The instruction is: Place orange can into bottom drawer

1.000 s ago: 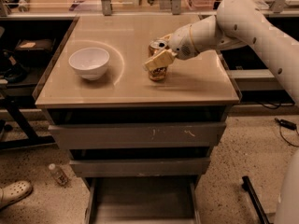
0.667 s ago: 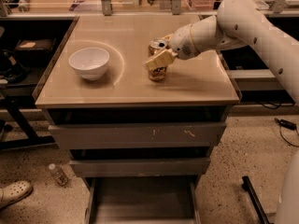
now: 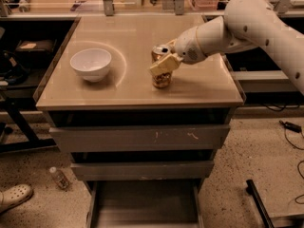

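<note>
Step in hand: the grasp/pick-up, 1st half of the job. The gripper (image 3: 163, 63) is at the can (image 3: 162, 80), which stands upright on the cabinet top (image 3: 133, 37), right of centre and well apart from the bowl (image 3: 90, 63). Jaws look closed around the can's upper half: 1 finger (image 3: 165, 65) lies across its front, the other is hidden behind. The can's base looks to be on the surface, so no lift yet.

The bottom drawer (image 3: 145, 205) is pulled out at floor level, approx. straight below the cabinet's front edge; what shows of its tray is bare. The 2 drawers above it are pushed in.

Next move, as I judge it: lift the can clear of the top, carry it fwd past the front edge, then go a long way down, w/o hitting the upper drawer fronts. Set it upright in the tray, then let go. Risk: a loose grip could let the can slip on the descent.
</note>
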Robot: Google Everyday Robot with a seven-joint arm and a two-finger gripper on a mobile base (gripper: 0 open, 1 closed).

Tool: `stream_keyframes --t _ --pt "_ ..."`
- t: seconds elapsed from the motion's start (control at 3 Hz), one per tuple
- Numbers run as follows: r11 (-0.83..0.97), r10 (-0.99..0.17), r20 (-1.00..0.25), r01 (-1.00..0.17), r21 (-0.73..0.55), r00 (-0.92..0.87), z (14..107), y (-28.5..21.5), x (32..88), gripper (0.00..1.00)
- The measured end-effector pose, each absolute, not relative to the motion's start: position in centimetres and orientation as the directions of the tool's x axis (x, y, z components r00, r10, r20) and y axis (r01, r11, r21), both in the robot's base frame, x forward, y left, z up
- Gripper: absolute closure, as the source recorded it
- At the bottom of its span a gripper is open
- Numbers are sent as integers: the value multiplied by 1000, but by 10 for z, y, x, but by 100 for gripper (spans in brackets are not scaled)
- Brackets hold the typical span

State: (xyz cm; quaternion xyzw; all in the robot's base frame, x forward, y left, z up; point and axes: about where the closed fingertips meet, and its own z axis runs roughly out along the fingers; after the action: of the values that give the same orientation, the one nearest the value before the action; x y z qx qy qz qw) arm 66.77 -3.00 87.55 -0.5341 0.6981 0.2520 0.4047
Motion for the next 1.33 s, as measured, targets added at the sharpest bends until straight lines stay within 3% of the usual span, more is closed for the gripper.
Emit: stream_keyframes --t 1.0,1.33 --pt "485 -522 -811 -874 -28 -264 884 -71 527 100" --pt "485 -522 -812 -874 -29 -263 884 -70 527 100"
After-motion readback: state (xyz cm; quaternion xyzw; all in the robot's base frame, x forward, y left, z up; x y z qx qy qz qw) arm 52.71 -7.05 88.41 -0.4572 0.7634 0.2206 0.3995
